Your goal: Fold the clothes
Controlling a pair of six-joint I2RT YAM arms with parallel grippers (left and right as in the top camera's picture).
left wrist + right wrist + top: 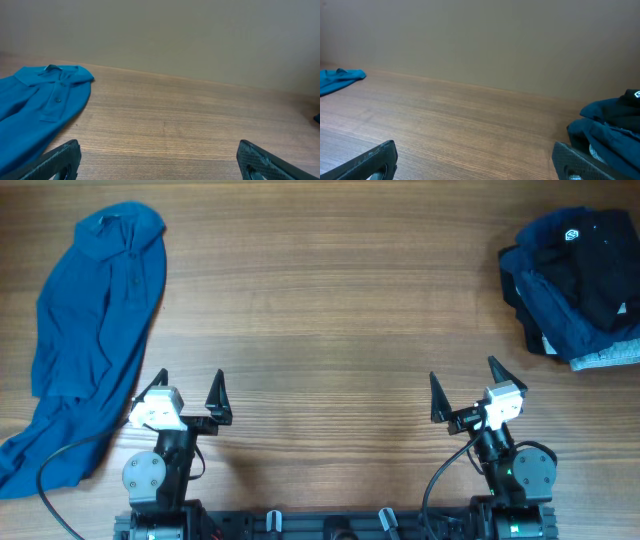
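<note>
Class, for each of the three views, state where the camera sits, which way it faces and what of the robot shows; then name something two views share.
Overhead: above the table, looking straight down; both arms show, left hand and right hand open.
Left wrist: on the left arm, facing across the table to the wall; blue shirt at left, own fingers at bottom.
Right wrist: on the right arm, facing likewise; dark clothes pile at right, own fingers at bottom.
Shared: both wrist views show the blue shirt.
</note>
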